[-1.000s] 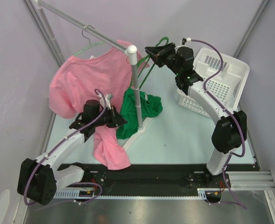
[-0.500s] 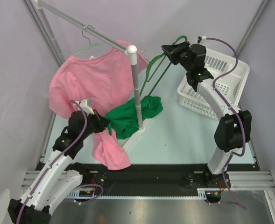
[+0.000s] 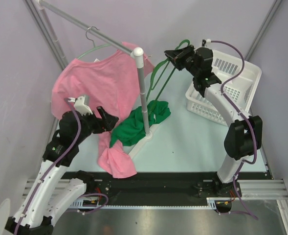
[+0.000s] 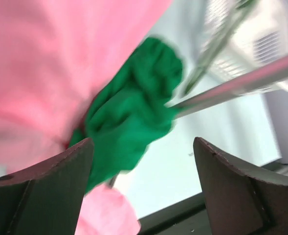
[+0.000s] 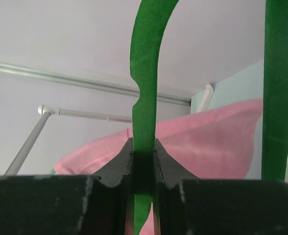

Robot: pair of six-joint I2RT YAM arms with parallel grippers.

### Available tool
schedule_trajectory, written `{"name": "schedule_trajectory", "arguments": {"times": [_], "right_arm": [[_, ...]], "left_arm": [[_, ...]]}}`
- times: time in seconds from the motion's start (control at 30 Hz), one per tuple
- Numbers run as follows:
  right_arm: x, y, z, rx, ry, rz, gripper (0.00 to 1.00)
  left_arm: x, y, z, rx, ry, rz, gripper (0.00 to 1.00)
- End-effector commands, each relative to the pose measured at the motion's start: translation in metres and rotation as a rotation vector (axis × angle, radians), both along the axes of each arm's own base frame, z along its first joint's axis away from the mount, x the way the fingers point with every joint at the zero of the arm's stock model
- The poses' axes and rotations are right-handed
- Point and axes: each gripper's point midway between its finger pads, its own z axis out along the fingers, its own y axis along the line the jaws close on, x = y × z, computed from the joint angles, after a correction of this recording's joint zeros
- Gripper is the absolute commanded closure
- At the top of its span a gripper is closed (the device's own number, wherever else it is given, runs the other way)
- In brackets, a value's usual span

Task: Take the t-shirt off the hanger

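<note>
Right gripper [image 5: 144, 152] pinching the green hanger [image 3: 164, 73], green t-shirt [image 3: 143, 121] heaped on the table [image 3: 183, 137]

From the top view I see the right arm holding the hanger up beside the white basket [image 3: 241, 78], its fingers pressed onto the hanger's thin bar. The hanger's lower end points down towards the green t-shirt, and I cannot tell whether they touch. The shirt lies crumpled around the foot of the white rack pole [image 3: 142, 88]. My left gripper [image 4: 144, 166] hovers just beside it with its jaws spread wide and nothing between them, close against the pink t-shirt [image 3: 92, 88] that hangs from the rail
</note>
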Motion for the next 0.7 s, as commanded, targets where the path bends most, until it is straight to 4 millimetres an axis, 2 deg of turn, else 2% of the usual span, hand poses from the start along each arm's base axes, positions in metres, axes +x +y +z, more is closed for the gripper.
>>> {"name": "schedule_trajectory", "arguments": {"times": [0.0,0.07,0.1,0.17,0.23,0.27,0.3,0.4,0.5,0.53,0.63,0.67], "right_arm": [[-0.033,0.034,0.062,0.096,-0.126,0.078,1.0],[-0.037,0.046,0.065,0.134,-0.123,0.092,1.0],[-0.038,0.052,0.062,0.142,-0.118,0.096,1.0],[-0.045,0.067,0.066,0.179,-0.116,0.124,1.0],[-0.051,0.079,0.062,0.196,-0.099,0.145,1.0],[-0.053,0.081,0.062,0.209,-0.092,0.15,1.0],[-0.057,0.084,0.063,0.217,-0.092,0.155,1.0],[-0.066,0.09,0.06,0.219,-0.083,0.167,1.0],[-0.073,0.097,0.058,0.221,-0.08,0.182,1.0],[-0.076,0.097,0.058,0.223,-0.08,0.187,1.0],[-0.083,0.099,0.059,0.242,-0.079,0.199,1.0],[-0.084,0.1,0.054,0.242,-0.069,0.198,1.0]], "left_arm": [[0.009,-0.028,0.073,-0.051,-0.207,-0.168,0.14],[0.015,-0.042,0.091,-0.078,-0.256,-0.231,0.16],[0.026,-0.048,0.085,-0.075,-0.236,-0.242,0.18],[0.041,-0.053,0.09,-0.073,-0.256,-0.246,0.19],[0.058,-0.058,0.081,-0.056,-0.221,-0.242,0.2],[0.063,-0.06,0.084,-0.054,-0.232,-0.242,0.2],[0.071,-0.062,0.077,-0.045,-0.212,-0.242,0.21],[0.075,-0.07,0.076,-0.064,-0.212,-0.267,0.2],[0.071,-0.077,0.076,-0.085,-0.221,-0.291,0.23],[0.07,-0.076,0.077,-0.088,-0.224,-0.287,0.25],[0.07,-0.071,0.073,-0.08,-0.208,-0.26,0.41],[0.07,-0.07,0.074,-0.078,-0.205,-0.252,0.5]]}}
